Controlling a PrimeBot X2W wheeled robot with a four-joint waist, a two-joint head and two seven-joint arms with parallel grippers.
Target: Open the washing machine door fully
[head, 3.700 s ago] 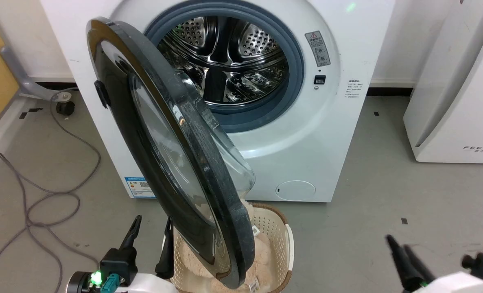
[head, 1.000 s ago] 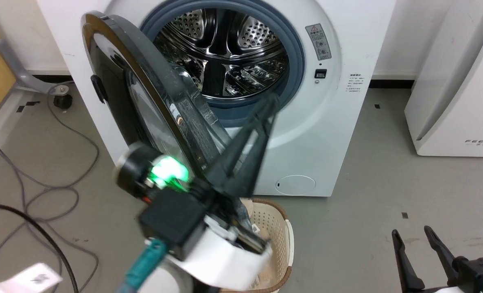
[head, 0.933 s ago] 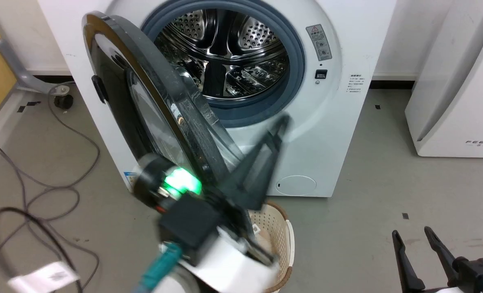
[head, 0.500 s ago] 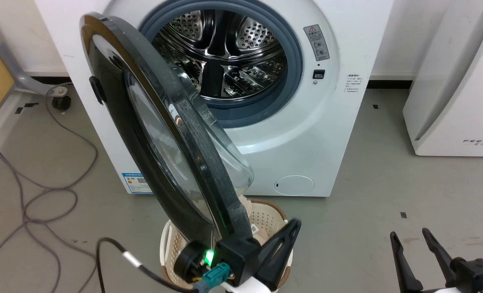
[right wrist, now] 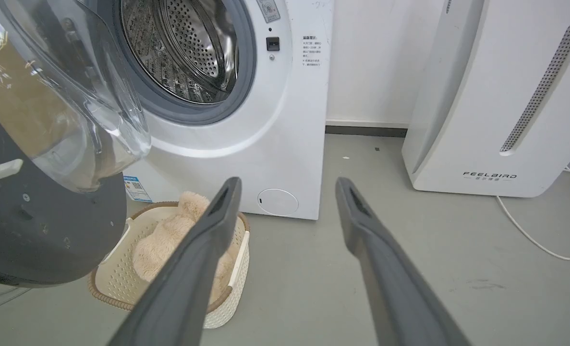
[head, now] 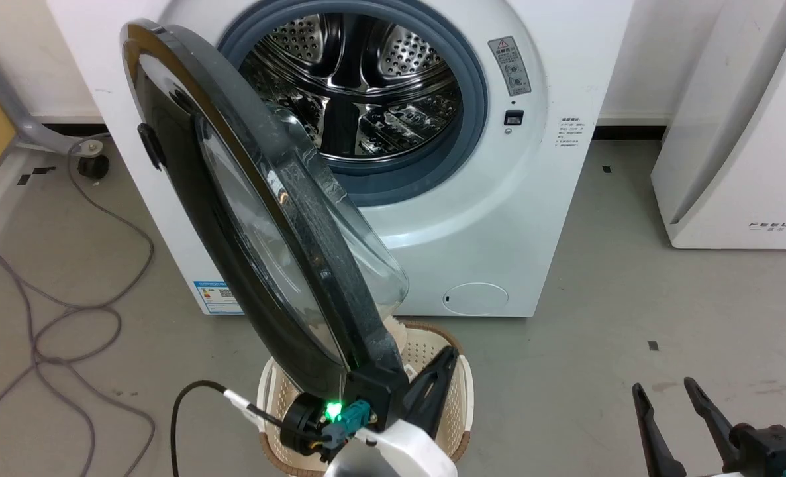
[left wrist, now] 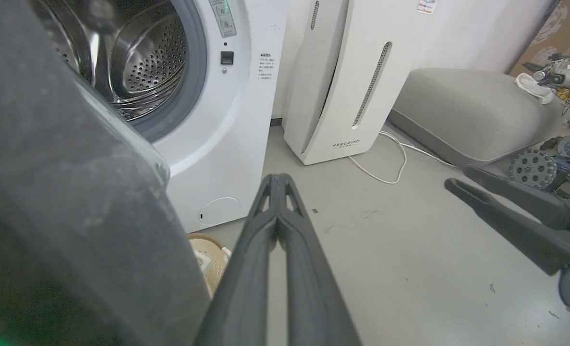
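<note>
Where door stands: round glossy black washing machine door (head: 234, 218) is swung partway off white boxy washing machine (head: 498, 218).
Left end effector (left wrist: 277, 180): pressed together beside door rim.
Right end effector (right wrist: 287, 185): spread, empty.

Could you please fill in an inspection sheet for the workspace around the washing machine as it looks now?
Surface: grey floor, a few small dark marks.
Job's things: washing machine door swung out partway, standing above the basket; washing machine with its drum exposed, apparently empty.
Clutter: the cream basket holds a beige plush toy.
Grippers: left gripper shut on nothing, low beside the door's bottom edge; right gripper open, over the floor to the right.
Cables: grey cable looped on the floor; white cable by the FEELBIRD appliance.
Surroundings: grey cushion, gear parts.
</note>
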